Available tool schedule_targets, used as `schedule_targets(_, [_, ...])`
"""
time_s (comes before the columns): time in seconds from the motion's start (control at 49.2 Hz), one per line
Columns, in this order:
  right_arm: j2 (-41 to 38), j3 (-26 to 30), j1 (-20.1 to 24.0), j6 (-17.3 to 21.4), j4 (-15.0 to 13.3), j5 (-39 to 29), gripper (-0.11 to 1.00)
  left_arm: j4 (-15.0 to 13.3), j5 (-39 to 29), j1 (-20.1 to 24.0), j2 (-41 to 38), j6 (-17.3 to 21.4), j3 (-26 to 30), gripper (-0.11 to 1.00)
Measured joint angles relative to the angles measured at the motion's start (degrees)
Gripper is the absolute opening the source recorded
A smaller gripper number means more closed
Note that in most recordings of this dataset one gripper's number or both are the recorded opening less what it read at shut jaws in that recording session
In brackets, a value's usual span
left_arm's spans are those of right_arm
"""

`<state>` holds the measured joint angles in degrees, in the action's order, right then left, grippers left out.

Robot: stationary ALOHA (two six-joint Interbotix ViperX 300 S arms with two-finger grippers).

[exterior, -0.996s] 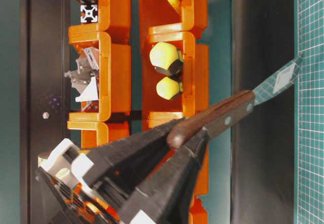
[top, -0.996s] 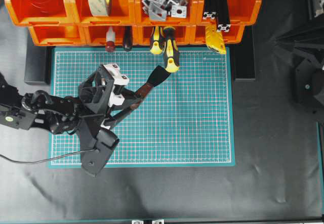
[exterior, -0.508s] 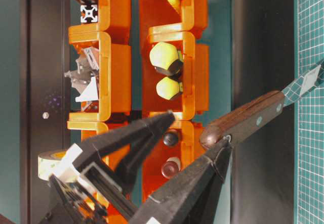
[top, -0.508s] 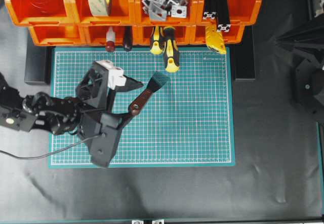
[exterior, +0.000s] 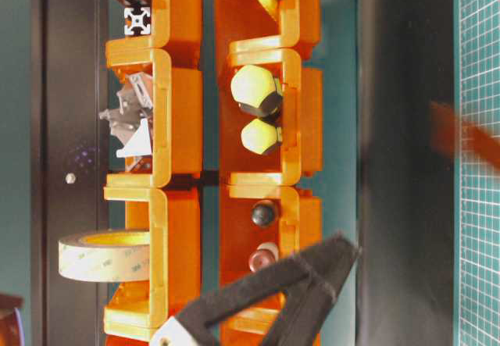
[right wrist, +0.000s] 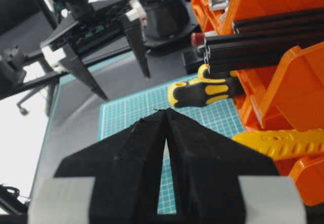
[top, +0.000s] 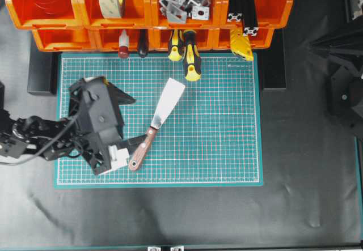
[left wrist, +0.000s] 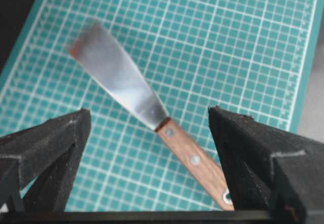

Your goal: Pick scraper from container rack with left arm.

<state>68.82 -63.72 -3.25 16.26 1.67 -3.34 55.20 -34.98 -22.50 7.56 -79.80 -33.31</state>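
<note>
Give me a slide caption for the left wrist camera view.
Scraper free in mid-air over the green cutting mat, framed between the left gripper's wide-open fingers.

the scraper (left wrist: pixel 152 114) pairs a shiny smooth metal blade with a reddish wooden handle.

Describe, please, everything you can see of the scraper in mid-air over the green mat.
The scraper is a putty knife with a reddish-brown wooden handle, two pale rivets and a small hole at its end, and a flat, shiny metal blade that flares wider toward its square tip. It is diagonal in mid-air over the green cutting mat, blade pointing toward the container rack. The left tool is open, its fingers on either side of the handle without gripping it.
</note>
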Motion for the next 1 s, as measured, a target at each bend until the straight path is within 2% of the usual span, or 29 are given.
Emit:
schedule_targets(0.142, [0.0,0.0,0.09,0.09,0.09,0.0,0.01,0.0,0.88,0.0,2.55,-3.69,-2.55,0.9])
schedule_targets(0.244, [0.0,0.0,0.09,0.09,0.09,0.0,0.01,0.0,1.93,-0.53,6.33,-4.48,-4.83,0.9])
schedule_targets(0.467, [0.97,0.09,0.09,-0.09,0.0,-1.23,0.01,0.09,4.92,-4.75,23.38,-4.13,-13.01,0.9])
schedule_targets(0.569, [1.67,0.09,0.09,-0.09,0.0,-2.02,0.01,0.09,6.15,-6.33,33.31,-0.79,-17.14,0.9])
schedule_targets(0.691, [1.76,0.09,0.09,-0.09,-0.09,-2.2,0.01,0.09,5.71,-6.33,44.56,6.86,-19.07,0.88])
schedule_targets(0.853, [1.85,0.09,0.18,-0.09,-0.09,-2.2,0.01,0.09,4.22,-5.45,52.91,17.49,-19.34,0.86])
schedule_targets(0.996, [2.02,0.09,0.18,-0.09,-0.09,-2.2,0.01,0.09,3.96,-4.13,56.51,19.86,-19.34,0.86])
